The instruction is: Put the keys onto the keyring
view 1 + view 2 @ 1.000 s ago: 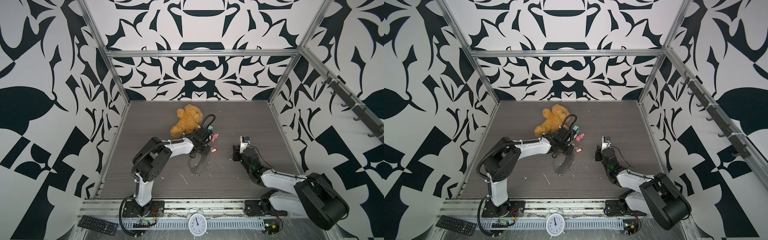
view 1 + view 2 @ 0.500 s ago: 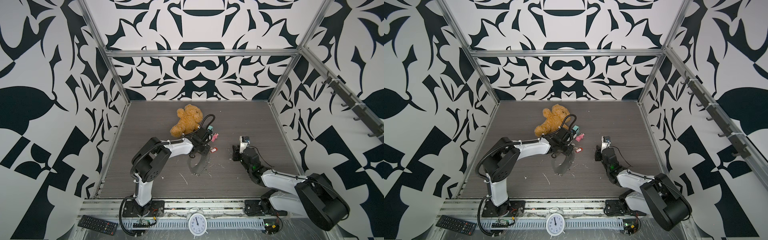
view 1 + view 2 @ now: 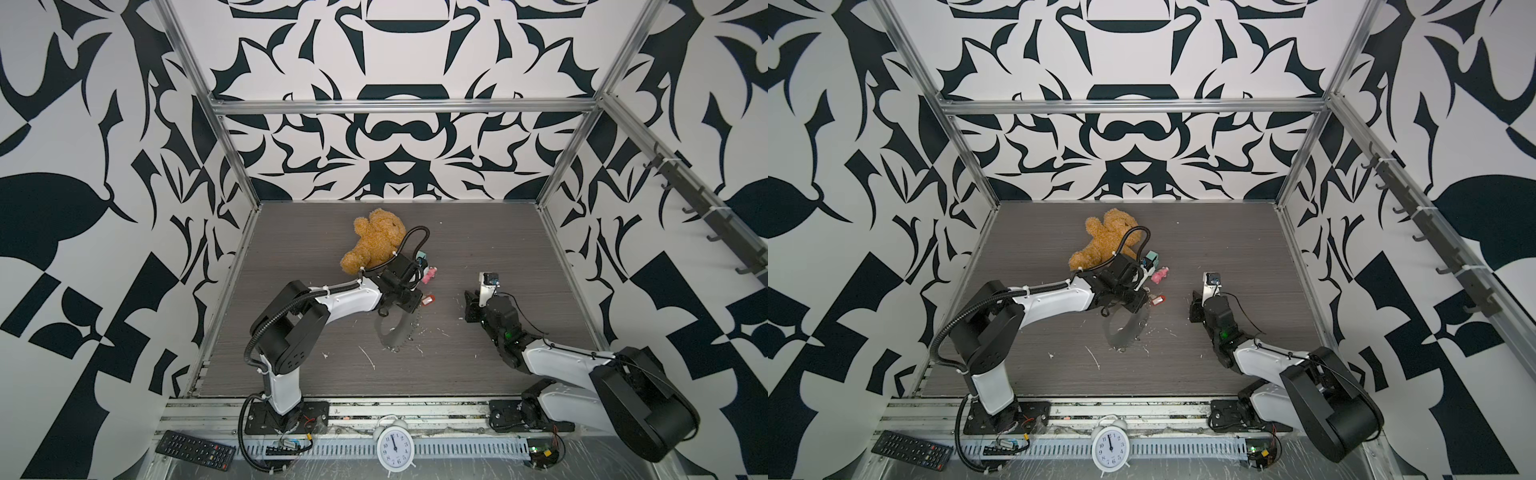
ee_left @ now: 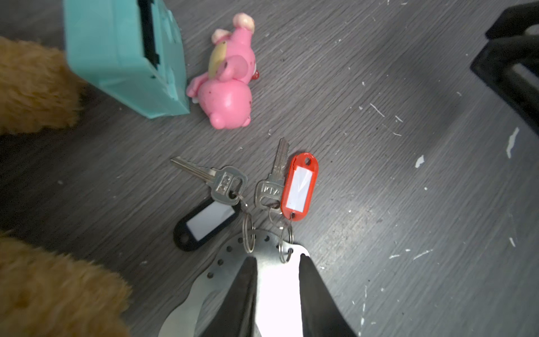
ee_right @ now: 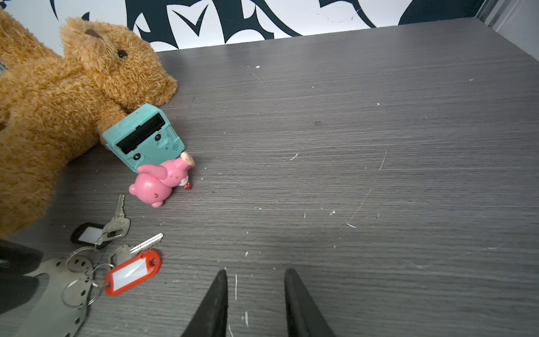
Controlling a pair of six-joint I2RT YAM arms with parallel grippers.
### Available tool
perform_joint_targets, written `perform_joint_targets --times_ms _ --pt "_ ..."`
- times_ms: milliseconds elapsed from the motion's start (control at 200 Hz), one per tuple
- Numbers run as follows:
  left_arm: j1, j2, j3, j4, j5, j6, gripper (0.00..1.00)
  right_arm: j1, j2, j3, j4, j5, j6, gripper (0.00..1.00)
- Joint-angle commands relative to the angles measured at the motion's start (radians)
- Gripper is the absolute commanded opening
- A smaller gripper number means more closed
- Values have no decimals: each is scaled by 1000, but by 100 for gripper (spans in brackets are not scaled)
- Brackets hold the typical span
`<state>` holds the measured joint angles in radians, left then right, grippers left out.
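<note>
In the left wrist view the keyring shows as two thin silver rings, threaded through holes at the end of a shiny metal strap. The keys hang on them: a red tag and a black fob, each with a silver key. My left gripper has its fingers a little apart with the strap's bright end between them. Contact with the strap is unclear. In both top views the strap curves toward the front. My right gripper is open over bare table, right of the red tag.
A brown teddy bear lies behind the left gripper. A teal toy and a pink figure sit just beyond the keys. A black remote control and a white clock rest on the front rail.
</note>
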<state>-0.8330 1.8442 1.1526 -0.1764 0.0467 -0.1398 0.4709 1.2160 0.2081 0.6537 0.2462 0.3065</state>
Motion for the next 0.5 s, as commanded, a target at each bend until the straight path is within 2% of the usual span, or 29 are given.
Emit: perform_joint_targets --times_ms 0,280,495 --pt "-14 42 42 -52 22 7 29 -3 -14 4 24 -3 -14 35" --pt "-18 83 74 -84 6 18 29 -3 -11 7 20 -6 -16 35" --pt "-18 85 79 -95 -2 21 25 -3 -3 11 20 -13 -19 35"
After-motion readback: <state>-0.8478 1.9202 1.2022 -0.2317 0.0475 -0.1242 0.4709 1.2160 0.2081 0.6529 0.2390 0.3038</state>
